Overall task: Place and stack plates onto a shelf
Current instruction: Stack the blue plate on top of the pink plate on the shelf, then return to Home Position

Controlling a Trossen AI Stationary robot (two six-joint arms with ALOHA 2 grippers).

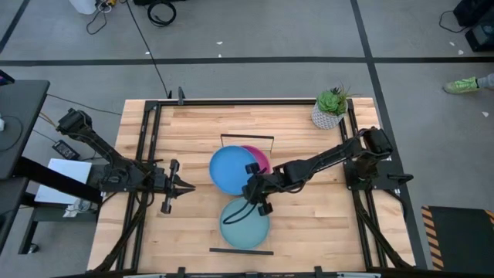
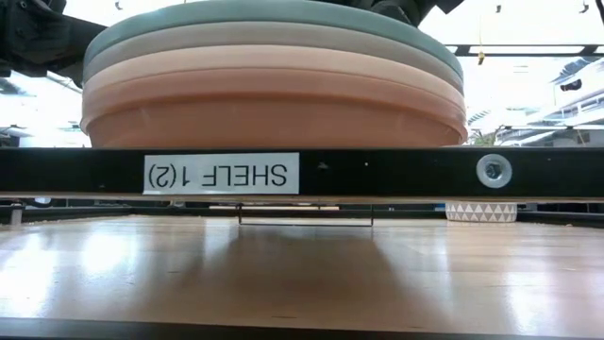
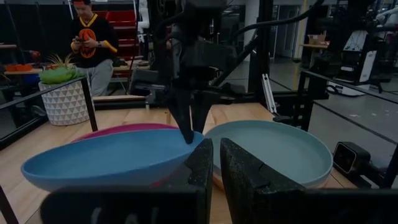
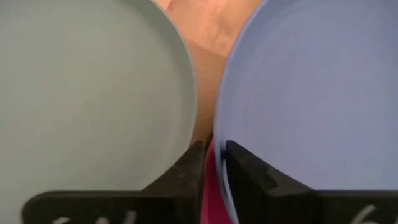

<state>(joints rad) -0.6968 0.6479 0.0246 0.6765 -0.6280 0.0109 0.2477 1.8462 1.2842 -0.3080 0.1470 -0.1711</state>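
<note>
A blue plate (image 1: 230, 170) lies tilted over a pink plate (image 1: 262, 158) on the shelf, between the far wire rail (image 1: 247, 137) and a stack topped by a light aqua plate (image 1: 245, 225). In the low view that stack (image 2: 274, 76) shows several plates on the shelf's labelled front (image 2: 302, 173). My right gripper (image 1: 255, 189) is shut on the blue plate's rim, between the two piles. Over the table's left side, my left gripper (image 1: 185, 186) is shut on nothing; its fingers (image 3: 214, 168) point at the plates. My right gripper (image 4: 214, 152) pinches the blue plate's rim (image 4: 219, 134) on the side nearest the aqua plate (image 4: 93, 93), one finger inside the plate and one outside. The fingers (image 3: 189, 127) come from above, pointing down. The held edge is raised; the plate slopes down over the pink plate (image 3: 124, 129).
A white potted plant (image 1: 332, 108) stands at the table's far right corner. The shelf's near rail (image 1: 241, 251) lies in front of the aqua stack. Bare plank tabletop (image 1: 324, 224) lies on both sides of the shelf. A person (image 3: 90, 43) stands in the room beyond the table.
</note>
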